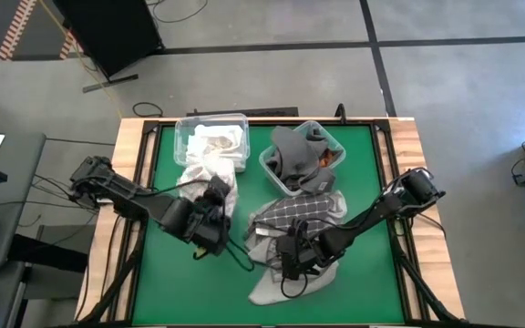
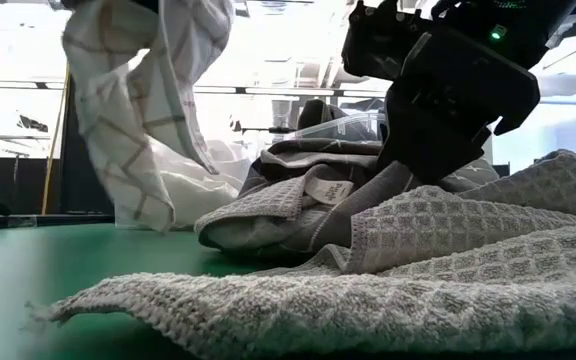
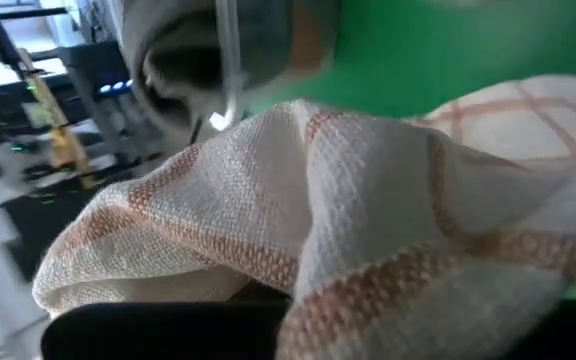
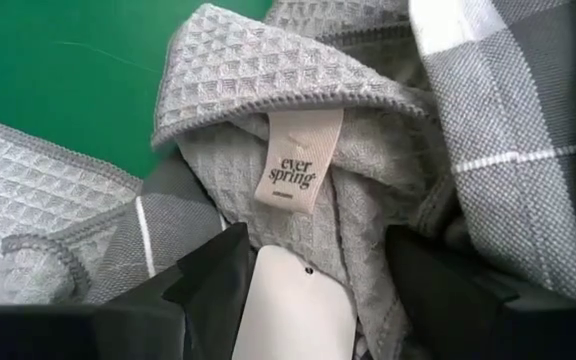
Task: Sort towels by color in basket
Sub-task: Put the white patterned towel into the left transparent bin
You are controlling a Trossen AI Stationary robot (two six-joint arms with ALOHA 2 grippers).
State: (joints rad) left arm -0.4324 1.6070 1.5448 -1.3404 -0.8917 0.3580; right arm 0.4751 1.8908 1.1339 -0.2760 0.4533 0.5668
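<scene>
We see our left gripper [image 1: 215, 202] with fingers clamped on a white towel [image 1: 206, 169] beside the left bin [image 1: 210, 123]. Our right gripper [image 1: 292, 258], fingers apart, hovers over the grey pile [image 1: 290, 228] on the bench [image 1: 153, 282]. The right bin [image 1: 301, 155] holds dark towels; several remain unsorted.

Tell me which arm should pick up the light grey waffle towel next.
Right. The right tool hangs open directly over the light grey waffle towel in the pile, while the left tool is occupied holding the white towel by the clear bin.
</scene>
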